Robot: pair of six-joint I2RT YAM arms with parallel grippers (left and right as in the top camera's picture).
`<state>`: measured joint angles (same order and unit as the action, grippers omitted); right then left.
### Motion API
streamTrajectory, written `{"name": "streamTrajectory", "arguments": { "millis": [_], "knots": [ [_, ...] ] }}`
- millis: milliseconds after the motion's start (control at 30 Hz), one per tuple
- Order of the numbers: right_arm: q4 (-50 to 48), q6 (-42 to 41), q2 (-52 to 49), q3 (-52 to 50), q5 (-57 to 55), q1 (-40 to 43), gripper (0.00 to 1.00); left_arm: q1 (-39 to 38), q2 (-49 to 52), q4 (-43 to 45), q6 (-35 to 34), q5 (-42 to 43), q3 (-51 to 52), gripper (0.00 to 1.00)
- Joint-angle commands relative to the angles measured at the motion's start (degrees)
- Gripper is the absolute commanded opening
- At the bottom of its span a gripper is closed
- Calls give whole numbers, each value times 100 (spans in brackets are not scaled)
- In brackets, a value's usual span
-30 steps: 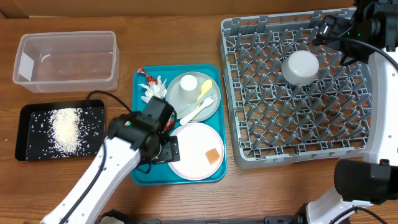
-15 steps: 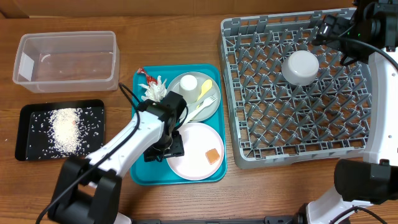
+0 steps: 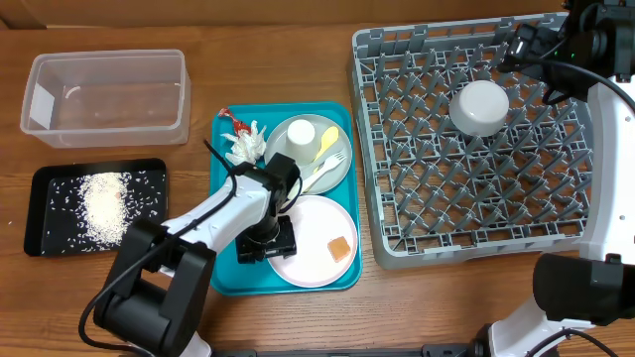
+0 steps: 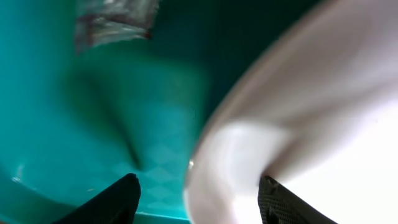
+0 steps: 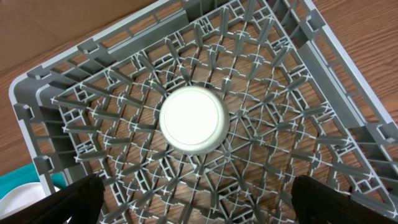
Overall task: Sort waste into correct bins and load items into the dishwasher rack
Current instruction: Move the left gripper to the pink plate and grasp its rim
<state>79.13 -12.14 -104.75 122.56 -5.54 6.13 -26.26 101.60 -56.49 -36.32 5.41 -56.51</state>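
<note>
Since the round white plate [image 3: 310,263], holding a small orange food cube [image 3: 339,248], lies flat in the teal plastic tray [image 3: 278,111], the left end effector [image 4: 199,190] straddles its rim, fingers [image 4: 124,193] apart, not yet clamped.

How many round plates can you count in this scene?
2. The grey plate lies at the far end of the teal tray; the white plate lies at its near end. No others show.

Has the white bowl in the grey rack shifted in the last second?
No. The white bowl sits upside down on the same pegs of the dishwasher rack, just as far from its back rim.
</note>
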Motion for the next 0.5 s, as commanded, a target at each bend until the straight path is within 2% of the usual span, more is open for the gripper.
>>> {"name": "streamTrajectory", "arguments": {
  "millis": [0, 133, 233, 400, 467],
  "knots": [
    [-13, 13, 76, 28, -42, -7, 100, -33, 146, 332, 83, 70, 345, 64],
    [-13, 13, 76, 28, -42, -7, 100, -33, 146, 350, 170, 59, 387, 57],
    [-13, 13, 76, 28, -42, -7, 100, -33, 146, 339, 166, 55, 387, 38],
    [-13, 13, 76, 28, -42, -7, 100, -33, 144, 302, 164, 28, 385, 30],
    [-13, 13, 76, 28, -42, -7, 100, -33, 144, 229, 164, -2, 358, 23]
  ]
}}
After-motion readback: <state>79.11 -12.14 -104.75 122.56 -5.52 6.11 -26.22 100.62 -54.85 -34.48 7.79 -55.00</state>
